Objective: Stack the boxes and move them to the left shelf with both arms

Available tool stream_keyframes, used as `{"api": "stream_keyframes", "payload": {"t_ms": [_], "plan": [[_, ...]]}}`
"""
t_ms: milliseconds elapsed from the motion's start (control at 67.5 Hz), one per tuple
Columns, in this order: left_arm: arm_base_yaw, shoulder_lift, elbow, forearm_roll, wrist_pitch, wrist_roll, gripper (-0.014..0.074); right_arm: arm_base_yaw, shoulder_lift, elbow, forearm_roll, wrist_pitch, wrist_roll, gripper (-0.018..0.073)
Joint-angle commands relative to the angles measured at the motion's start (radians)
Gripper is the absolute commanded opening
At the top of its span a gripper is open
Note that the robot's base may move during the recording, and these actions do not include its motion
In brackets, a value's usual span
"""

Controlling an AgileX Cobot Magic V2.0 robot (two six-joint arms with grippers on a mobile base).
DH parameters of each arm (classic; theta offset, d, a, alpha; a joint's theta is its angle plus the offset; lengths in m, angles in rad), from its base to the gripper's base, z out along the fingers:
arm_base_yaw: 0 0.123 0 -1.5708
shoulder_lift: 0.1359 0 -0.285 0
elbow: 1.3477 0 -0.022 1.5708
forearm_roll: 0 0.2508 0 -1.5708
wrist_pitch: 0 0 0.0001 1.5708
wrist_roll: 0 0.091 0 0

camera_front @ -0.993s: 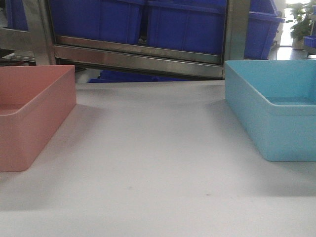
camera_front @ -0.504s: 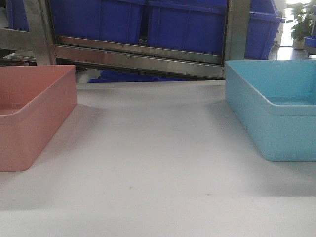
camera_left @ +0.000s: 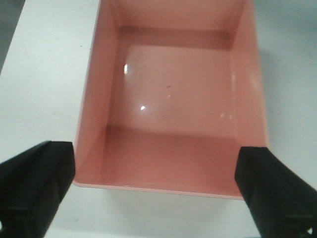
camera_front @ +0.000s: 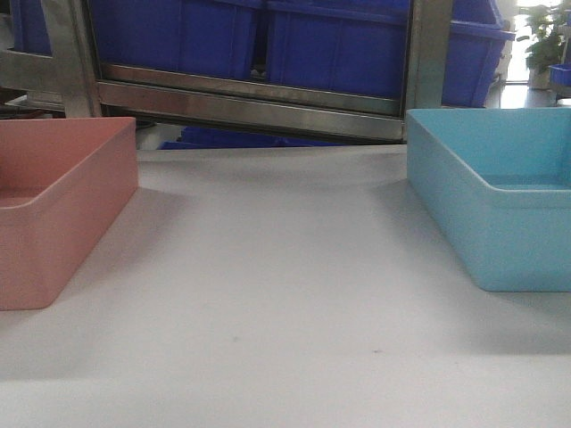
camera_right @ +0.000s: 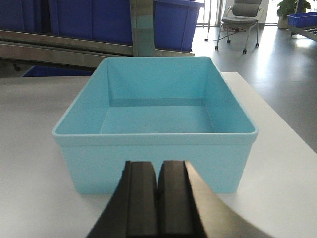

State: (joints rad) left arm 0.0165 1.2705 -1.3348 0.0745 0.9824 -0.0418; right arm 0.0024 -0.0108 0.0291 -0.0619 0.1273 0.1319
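Observation:
Two boxes rest on the white table. The salmon-pink box (camera_front: 53,205) sits at the left and the sky-blue box (camera_front: 500,196) at the right, well apart; both are empty. My left gripper (camera_left: 156,192) hovers over the near rim of the pink box (camera_left: 173,99) and is open wide, with one black finger (camera_left: 34,183) past each near corner and touching nothing. My right gripper (camera_right: 158,198) is shut with nothing between its fingers, low and just in front of the blue box (camera_right: 153,109). Neither gripper shows in the front view. The left shelf is out of view.
A stainless-steel rack (camera_front: 250,102) with upright posts stands behind the table and holds large dark blue crates (camera_front: 259,40). The table's right edge (camera_right: 292,124) runs close to the blue box, with a chair (camera_right: 240,22) on the floor beyond.

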Motion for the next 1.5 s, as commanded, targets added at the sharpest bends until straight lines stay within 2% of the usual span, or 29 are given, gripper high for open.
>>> {"api": "stream_keyframes", "payload": {"t_ms": [0,148,311,445,593,667,1008,1156,1482], "plan": [[0.038,0.101,-0.143,0.046,0.033,0.008,0.0577,-0.004,-0.018,-0.023,-0.012,-0.088,-0.005,0.005],[0.122,0.294,-0.332,0.026,0.089,0.011,0.0577,-0.004,-0.018,-0.023,-0.012,-0.089,-0.005,0.005],[0.187,0.489,-0.478,-0.052,0.088,0.123,0.0577,-0.004,-0.018,-0.023,-0.012,-0.091,-0.005,0.005],[0.216,0.598,-0.507,-0.098,0.069,0.206,0.0577,-0.004,-0.018,-0.023,-0.012,-0.099,-0.005,0.005],[0.253,0.697,-0.507,-0.247,-0.007,0.317,0.0577,-0.004,-0.018,-0.023,-0.012,-0.103,-0.005,0.005],[0.267,0.738,-0.507,-0.292,-0.018,0.365,0.0576,-0.004,-0.018,-0.023,-0.012,-0.103,-0.005,0.005],[0.294,0.854,-0.507,-0.296,-0.027,0.375,0.0563,-0.004,-0.018,-0.023,-0.012,-0.103,-0.005,0.005],[0.294,0.858,-0.507,-0.287,-0.025,0.375,0.0459,-0.004,-0.018,-0.023,-0.012,-0.103,-0.005,0.005],[0.294,0.858,-0.516,-0.286,-0.016,0.375,-0.0012,-0.004,-0.018,-0.023,-0.012,-0.103,-0.005,0.005]]}}
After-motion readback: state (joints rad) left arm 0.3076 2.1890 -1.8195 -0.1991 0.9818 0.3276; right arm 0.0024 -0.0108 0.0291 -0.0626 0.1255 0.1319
